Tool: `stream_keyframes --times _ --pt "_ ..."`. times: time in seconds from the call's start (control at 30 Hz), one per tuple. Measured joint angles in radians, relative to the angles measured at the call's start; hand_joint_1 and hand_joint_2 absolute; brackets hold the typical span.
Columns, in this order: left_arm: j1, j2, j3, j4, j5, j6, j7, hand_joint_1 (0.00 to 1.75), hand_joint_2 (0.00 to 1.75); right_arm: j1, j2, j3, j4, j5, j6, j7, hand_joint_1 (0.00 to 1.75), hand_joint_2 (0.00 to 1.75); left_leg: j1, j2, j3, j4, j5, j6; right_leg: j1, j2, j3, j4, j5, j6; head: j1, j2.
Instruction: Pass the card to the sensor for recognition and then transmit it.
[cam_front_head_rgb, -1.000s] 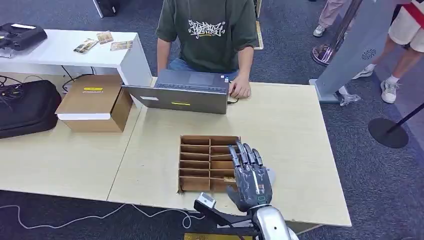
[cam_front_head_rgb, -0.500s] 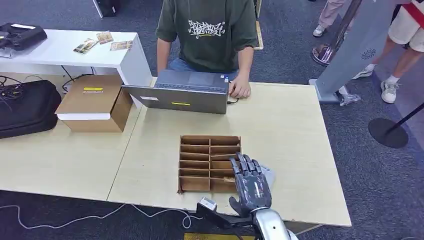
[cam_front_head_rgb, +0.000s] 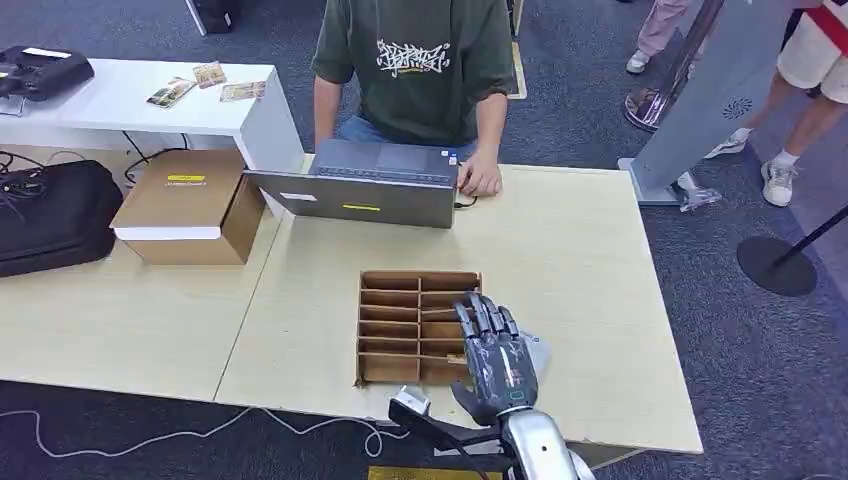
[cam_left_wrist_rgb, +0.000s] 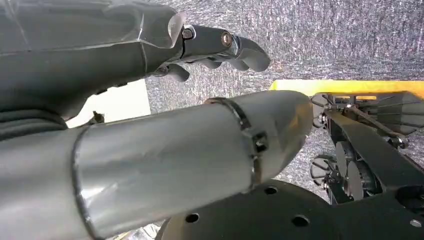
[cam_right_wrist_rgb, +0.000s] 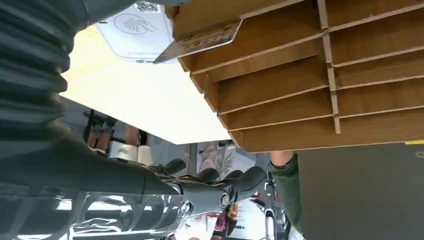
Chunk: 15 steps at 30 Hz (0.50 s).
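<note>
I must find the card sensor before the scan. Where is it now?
In the head view the white sensor pad lies flat on the table, just right of the cardboard divider box, partly under the right hand.

Not much readable text here. The white sensor pad (cam_right_wrist_rgb: 134, 30) on the table carries a contactless symbol — the curved-wave sign in a ring — and a bit of a QR-style code at its edge, too cropped to make out. The person's dark green T-shirt (cam_front_head_rgb: 413, 60) has a white graffiti-style print across the chest, but the letters can't be read. Yellow stickers sit on the cardboard box (cam_front_head_rgb: 187, 204) and the laptop (cam_front_head_rgb: 365, 186) lid — their print is too small to tell.
</note>
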Motion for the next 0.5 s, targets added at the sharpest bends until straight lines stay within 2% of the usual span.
stream_keyframes --times 0.5 --pt "-0.003 0.012 0.0 0.0 0.0 -0.006 0.002 0.0 0.0 -0.001 0.02 -0.008 0.064 0.0 0.032 0.004 0.0 1.75 0.0 0.0 0.0 0.0 0.0 0.0 0.0 0.0 0.0 0.0 0.0 0.0 0.0 0.0"
